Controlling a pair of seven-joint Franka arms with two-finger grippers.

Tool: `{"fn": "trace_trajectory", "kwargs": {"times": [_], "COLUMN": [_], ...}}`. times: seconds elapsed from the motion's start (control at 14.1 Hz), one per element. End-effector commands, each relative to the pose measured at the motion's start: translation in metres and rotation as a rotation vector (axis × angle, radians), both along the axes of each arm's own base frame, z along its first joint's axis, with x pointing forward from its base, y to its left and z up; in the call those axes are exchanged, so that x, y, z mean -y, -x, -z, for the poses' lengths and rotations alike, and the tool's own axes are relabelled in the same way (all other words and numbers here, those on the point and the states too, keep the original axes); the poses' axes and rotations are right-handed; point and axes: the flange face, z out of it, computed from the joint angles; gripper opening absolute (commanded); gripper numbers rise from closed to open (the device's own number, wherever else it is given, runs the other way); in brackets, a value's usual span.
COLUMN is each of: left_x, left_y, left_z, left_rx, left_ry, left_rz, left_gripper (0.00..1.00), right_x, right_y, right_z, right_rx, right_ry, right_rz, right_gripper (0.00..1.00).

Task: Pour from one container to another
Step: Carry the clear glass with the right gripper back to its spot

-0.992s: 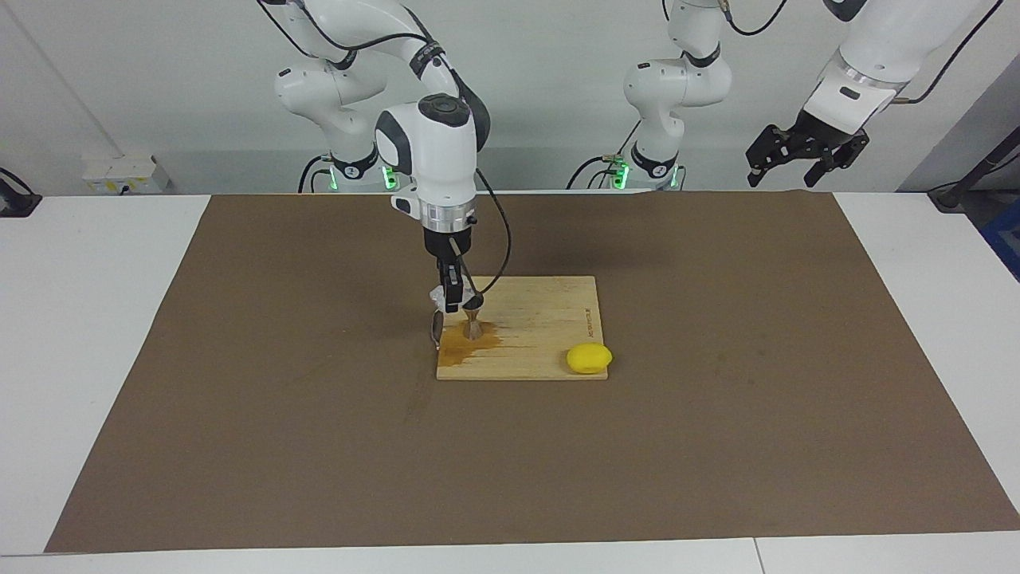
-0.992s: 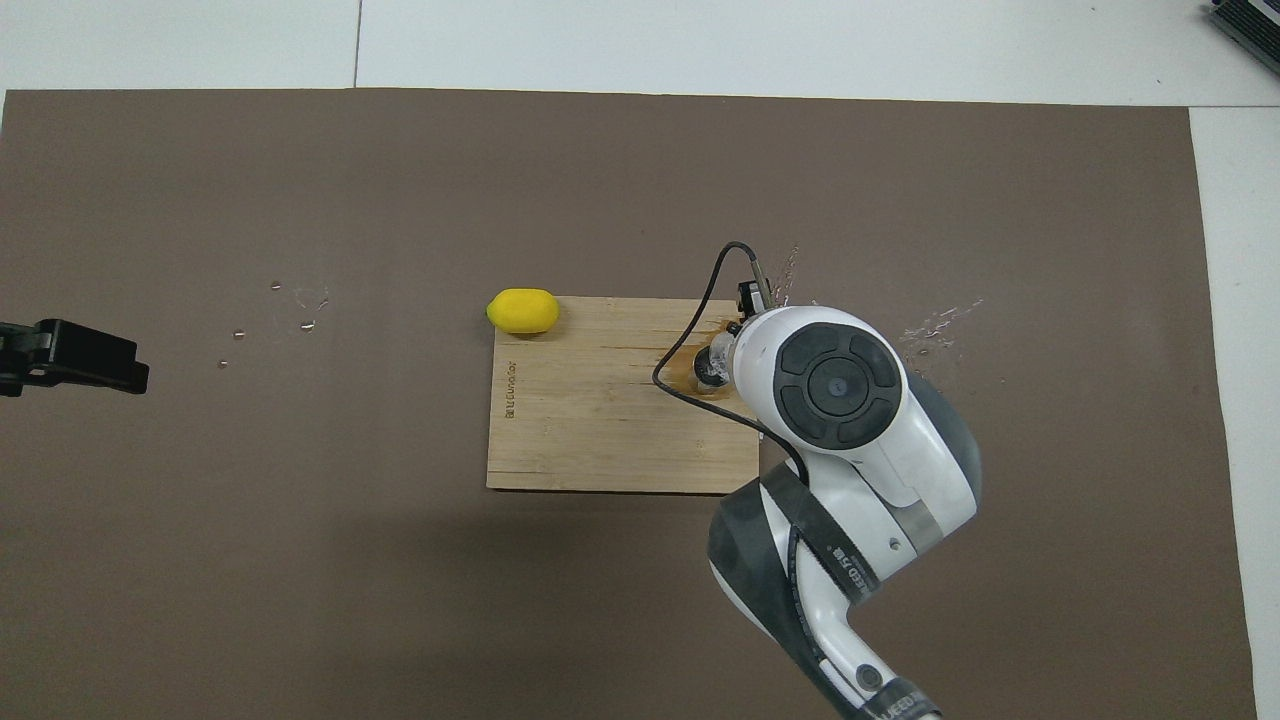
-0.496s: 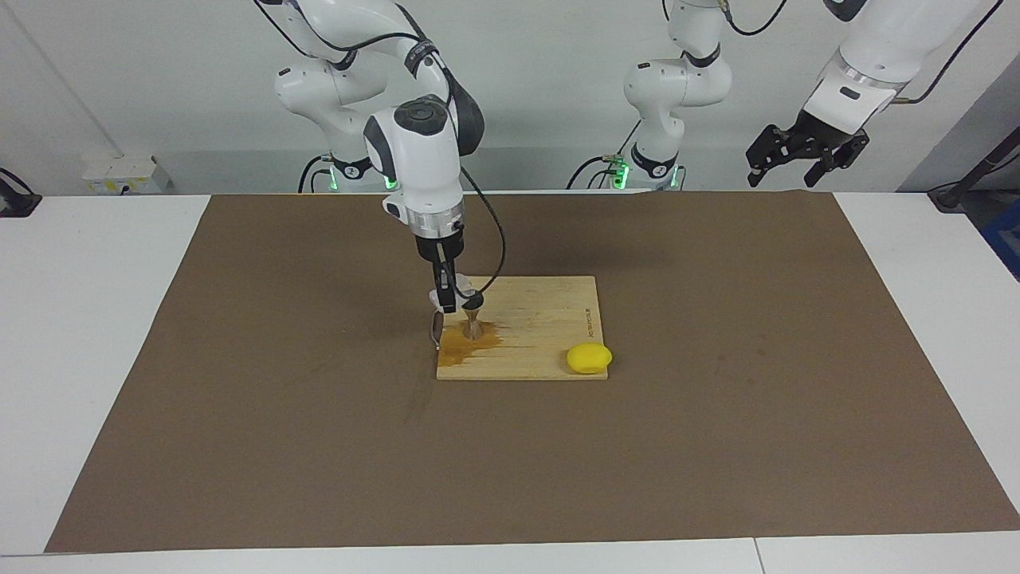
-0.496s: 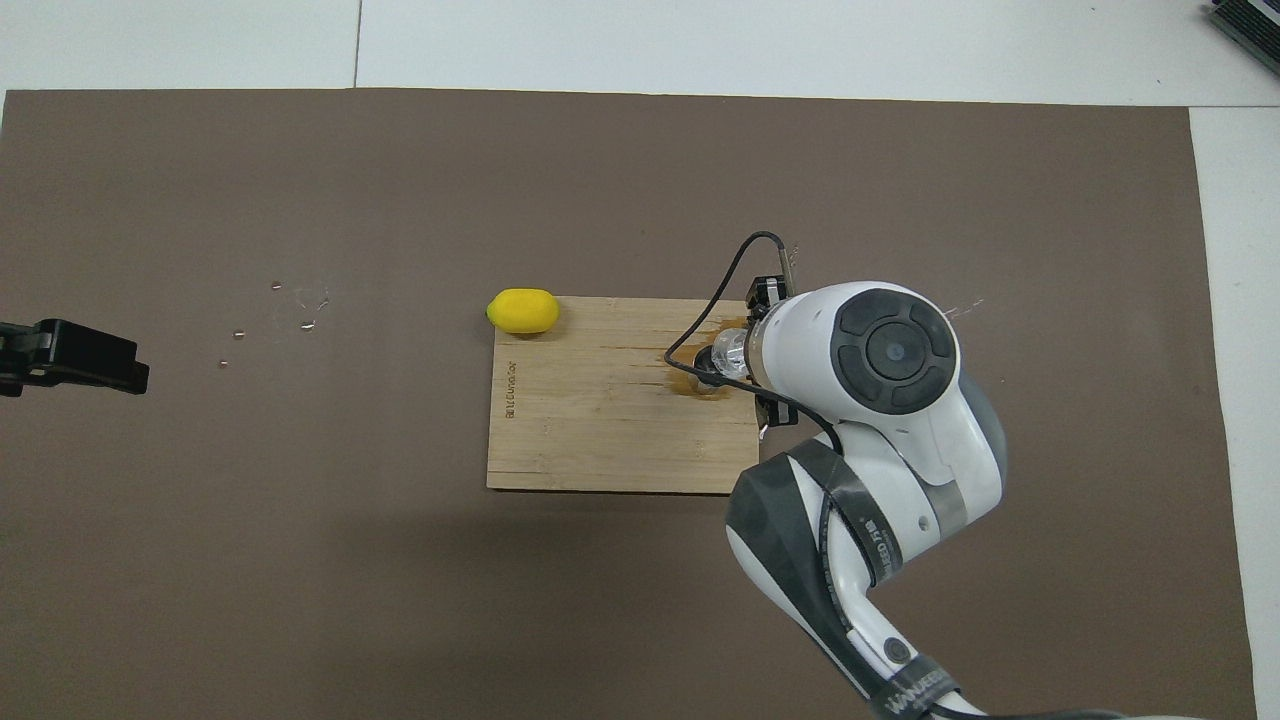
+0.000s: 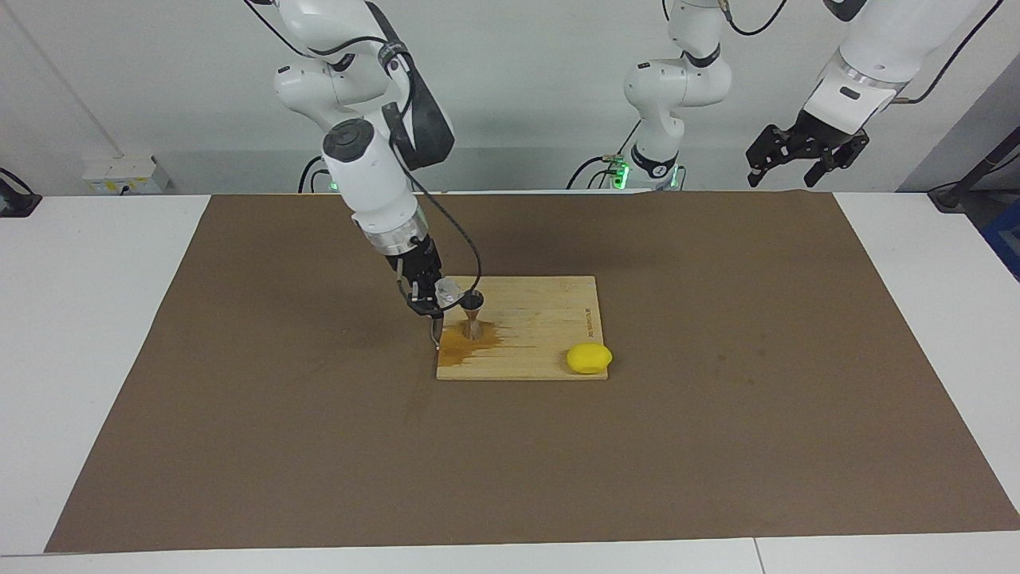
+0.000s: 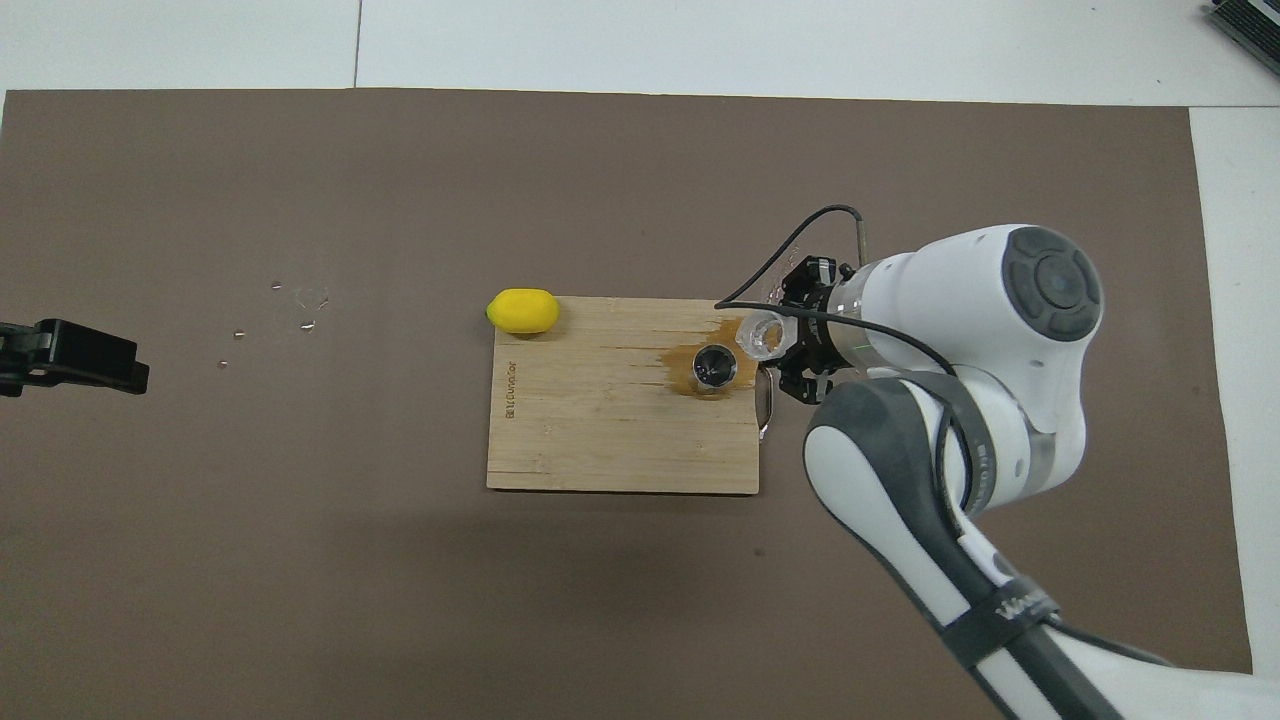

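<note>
The steel jigger (image 5: pixel 472 314) stands upright on the wooden board (image 5: pixel 550 319), on a wet brown stain (image 5: pixel 460 345). My right gripper (image 5: pixel 431 300) is shut on the small clear cup (image 5: pixel 449 292) and holds it tilted beside the jigger's top, mouth toward the jigger. In the overhead view the cup (image 6: pixel 764 334) sits in the right gripper (image 6: pixel 792 345), just beside the open jigger (image 6: pixel 714 366), over the board's (image 6: pixel 600 430) edge. My left gripper (image 5: pixel 805 156) waits open, raised over the table's edge at the left arm's end; it also shows in the overhead view (image 6: pixel 75 355).
A yellow lemon (image 5: pixel 589 358) lies at the board's corner toward the left arm's end, and shows in the overhead view (image 6: pixel 522 311). A small metal piece (image 6: pixel 765 405) lies at the board's edge below the right gripper. Water drops (image 6: pixel 300 305) dot the brown mat.
My right arm has swung toward its own end of the table and leaned over. The cup has drawn back from the jigger, which now shows uncovered from above. The left arm has not moved.
</note>
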Motion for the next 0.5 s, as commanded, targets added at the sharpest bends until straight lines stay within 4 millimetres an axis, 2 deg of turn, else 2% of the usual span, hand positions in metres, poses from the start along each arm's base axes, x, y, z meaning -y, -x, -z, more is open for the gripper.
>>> {"fn": "trace_trajectory", "kwargs": {"times": [0.0, 0.21, 0.35, 0.42], "left_x": [-0.002, -0.002, -0.002, -0.002], "left_y": [0.009, 0.009, 0.009, 0.009], "left_z": [-0.002, -0.002, -0.002, -0.002], "left_rx": [-0.005, -0.005, -0.005, -0.005], "left_ry": [-0.021, -0.021, -0.021, -0.021], "left_rz": [-0.012, -0.012, -0.012, -0.012], "left_gripper": [1.0, 1.0, 1.0, 1.0], "right_x": [0.057, 0.103, 0.144, 0.159], "right_y": [-0.006, -0.004, -0.004, -0.003], "right_z": [0.016, 0.041, 0.061, 0.069], "right_rx": [-0.021, -0.033, -0.041, -0.045], "right_ry": [-0.115, -0.221, -0.273, -0.305], "right_rz": [0.014, 0.026, 0.036, 0.026], "right_gripper": [0.0, 0.0, 0.0, 0.0]}}
